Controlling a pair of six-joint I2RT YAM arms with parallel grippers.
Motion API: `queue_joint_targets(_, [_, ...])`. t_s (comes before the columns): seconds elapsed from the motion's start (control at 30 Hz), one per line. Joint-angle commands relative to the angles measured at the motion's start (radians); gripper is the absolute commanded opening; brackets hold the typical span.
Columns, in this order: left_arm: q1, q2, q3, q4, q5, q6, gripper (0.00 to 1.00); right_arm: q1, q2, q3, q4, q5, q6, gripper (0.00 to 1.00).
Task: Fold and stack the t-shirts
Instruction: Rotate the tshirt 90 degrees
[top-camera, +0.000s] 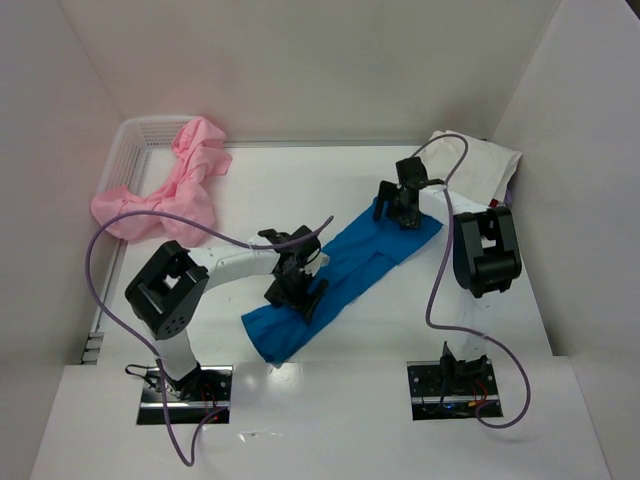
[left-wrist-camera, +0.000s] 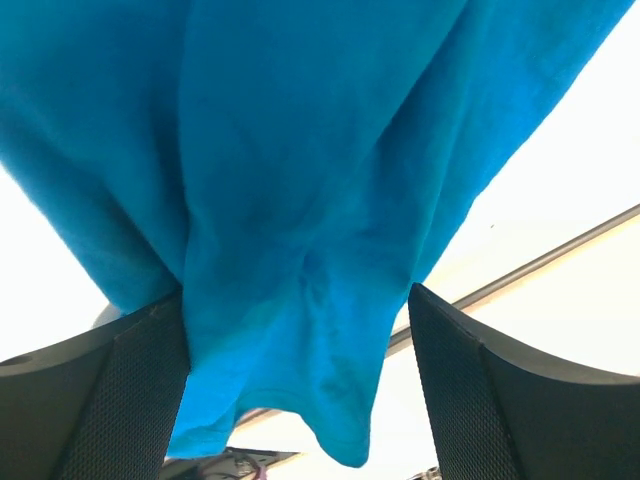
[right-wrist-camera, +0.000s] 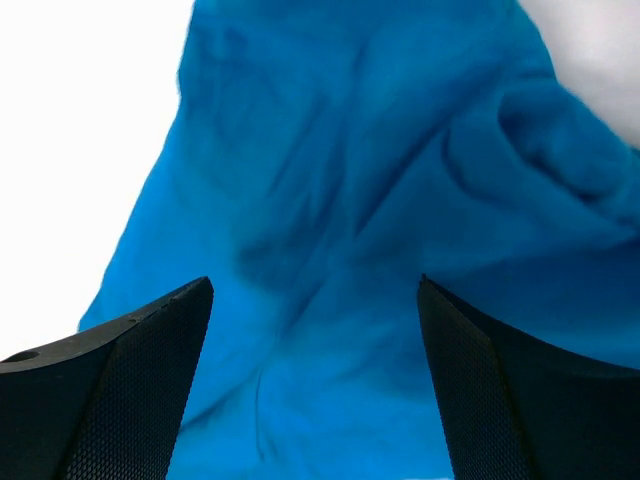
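Left jaws: wide apart, blue t-shirt (top-camera: 345, 270) cloth hanging between them, unclamped. Right jaws: wide, empty, above its far-right end. Risk: cloth brushing the left pad (left-wrist-camera: 120, 400) may snag and drag on lifting, undoing the fold. Shirt: narrow, wrinkled diagonal strip across mid-worktop, near-left to far-right.

The left white-and-black robot arm (top-camera: 232, 265) bends at its black elbow and reaches forward and to the right, its wrist tipped downward. The left jaws stand wide apart, with a black mesh-faced finger (left-wrist-camera: 120, 400) on each side of a broad gap. The right white-and-black robot arm (top-camera: 487, 250) folds at its black elbow and stretches leftward with the wrist pointing down, and the right jaws are likewise spread wide, their black mesh-faced fingers (right-wrist-camera: 130, 390) well apart.
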Motion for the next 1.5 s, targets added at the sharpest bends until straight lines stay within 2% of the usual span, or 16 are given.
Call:
queue_joint_targets(0.0, [-0.002, -0.063, -0.015, 0.003, 0.002, -0.066, 0.90, 0.009, 0.065, 0.081, -0.026, 0.050, 0.007, 0.88])
queue_joint_targets(0.3, [-0.002, -0.063, -0.015, 0.021, 0.020, -0.086, 0.91, 0.059, 0.210, 0.244, -0.046, 0.059, 0.007, 0.87])
queue_joint_targets(0.57, [-0.011, -0.045, -0.006, 0.011, 0.011, -0.065, 0.91, 0.119, 0.360, 0.422, -0.055, 0.000, 0.016, 0.87])
queue_joint_targets(0.9, [-0.020, 0.032, 0.037, 0.021, 0.138, 0.021, 0.91, 0.187, 0.584, 0.854, -0.092, -0.084, 0.047, 0.87])
queue_joint_targets(1.1, [-0.020, 0.050, 0.026, 0.135, 0.192, 0.032, 0.91, 0.187, 0.727, 1.122, -0.129, -0.116, 0.058, 0.87])
queue_joint_targets(1.2, [-0.020, 0.085, 0.075, 0.156, 0.213, 0.032, 0.91, 0.187, 0.791, 1.257, -0.163, -0.127, 0.047, 0.87])
queue_joint_targets(1.4, [-0.020, 0.141, 0.158, 0.188, 0.223, 0.064, 0.91, 0.196, 0.860, 1.410, -0.161, -0.177, 0.047, 0.87])
queue_joint_targets(1.47, [-0.020, 0.141, 0.167, 0.188, 0.214, 0.055, 0.91, 0.196, 0.860, 1.410, -0.172, -0.177, 0.037, 0.87])
